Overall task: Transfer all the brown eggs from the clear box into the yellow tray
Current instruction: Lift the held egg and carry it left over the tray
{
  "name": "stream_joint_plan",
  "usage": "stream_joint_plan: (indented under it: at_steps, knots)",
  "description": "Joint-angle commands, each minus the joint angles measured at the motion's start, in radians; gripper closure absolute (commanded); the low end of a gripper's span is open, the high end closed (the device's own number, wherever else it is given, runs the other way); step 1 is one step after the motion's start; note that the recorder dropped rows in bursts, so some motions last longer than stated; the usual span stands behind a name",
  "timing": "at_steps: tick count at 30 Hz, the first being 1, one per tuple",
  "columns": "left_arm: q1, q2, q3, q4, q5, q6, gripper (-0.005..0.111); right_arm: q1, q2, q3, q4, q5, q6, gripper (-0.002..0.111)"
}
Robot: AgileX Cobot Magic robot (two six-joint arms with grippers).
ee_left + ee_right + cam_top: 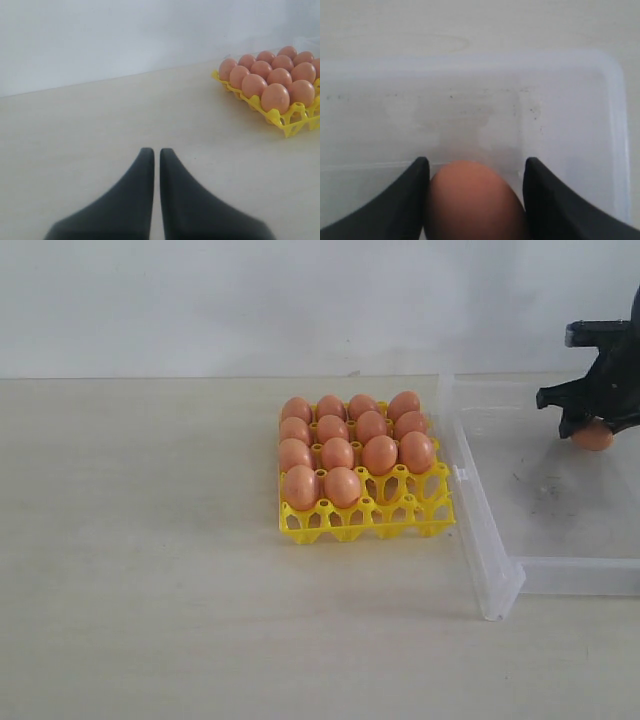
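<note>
- Right wrist view: right gripper (477, 161) jaws closed around one smooth orange-brown egg (475, 200), touching both sides, inside shallow clear plastic box (615, 125).
- Left gripper (156, 150): jaws together, empty.
- Egg judged light, brittle, slippery; grip gently across widest girth.

The left gripper (157, 151) hung over a pale table (90, 125). Its two dark fingers (142, 172) were pressed close together, with only a thin line of table showing between them. Nothing was held in them. Well away from the fingers sat a yellow tray (292, 124) on the table, with brown eggs (275, 97) standing in rows in its cups. A plain white wall (125, 35) stood behind the table.
</note>
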Motion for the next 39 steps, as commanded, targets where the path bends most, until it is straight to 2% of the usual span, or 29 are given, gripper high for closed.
stream_joint_plan:
  at_steps: [1, 9, 11, 12, 17, 20, 24, 26, 28, 30, 32, 36, 39]
  knots:
    - [0.004, -0.004, 0.004, 0.002, -0.008, 0.005, 0.103, -0.007, -0.002, -0.004, -0.009, 0.014, -0.173, 0.079]
    - [0.004, -0.004, 0.004, 0.002, -0.008, 0.005, 0.103, -0.007, -0.002, -0.004, -0.009, 0.027, -0.205, 0.081]
    - [0.004, -0.004, 0.004, 0.002, -0.008, 0.005, 0.103, -0.007, -0.002, -0.004, -0.009, 0.031, -0.232, 0.094]
    - [0.004, -0.004, 0.004, 0.002, -0.008, 0.005, 0.103, -0.007, -0.002, -0.004, 0.0, 0.023, -0.244, 0.107]
    - [0.004, -0.004, 0.004, 0.002, -0.008, 0.005, 0.103, -0.007, -0.004, -0.002, 0.215, -0.1, -0.284, 0.108]
    - [0.004, -0.004, 0.004, 0.002, -0.008, 0.005, 0.103, -0.007, -0.016, 0.033, 0.566, -0.177, -0.527, 0.108]
    - [0.004, -0.004, 0.004, 0.002, -0.008, 0.005, 0.103, -0.007, -0.059, 0.155, 1.129, -0.242, -1.047, 0.108]
    - [0.004, -0.004, 0.004, 0.002, -0.008, 0.005, 0.103, -0.007, -0.076, 0.226, 1.339, -0.251, -1.265, 0.108]
    - [0.004, -0.004, 0.004, 0.002, -0.008, 0.005, 0.103, -0.007, -0.096, 0.291, 1.544, -0.233, -1.51, 0.108]
    - [0.004, -0.004, 0.004, 0.002, -0.008, 0.005, 0.103, -0.007, -0.11, 0.371, 1.744, -0.143, -1.756, 0.108]
    - [0.004, -0.004, 0.004, 0.002, -0.008, 0.005, 0.103, -0.007, -0.114, 0.413, 1.744, 0.015, -1.872, 0.108]
    - [0.004, -0.004, 0.004, 0.002, -0.008, 0.005, 0.103, -0.007, -0.114, 0.476, 1.744, 0.389, -1.973, 0.109]
    - [0.004, -0.004, 0.004, 0.002, -0.008, 0.005, 0.103, -0.005, -0.12, 0.509, 1.744, 0.441, -1.981, 0.109]
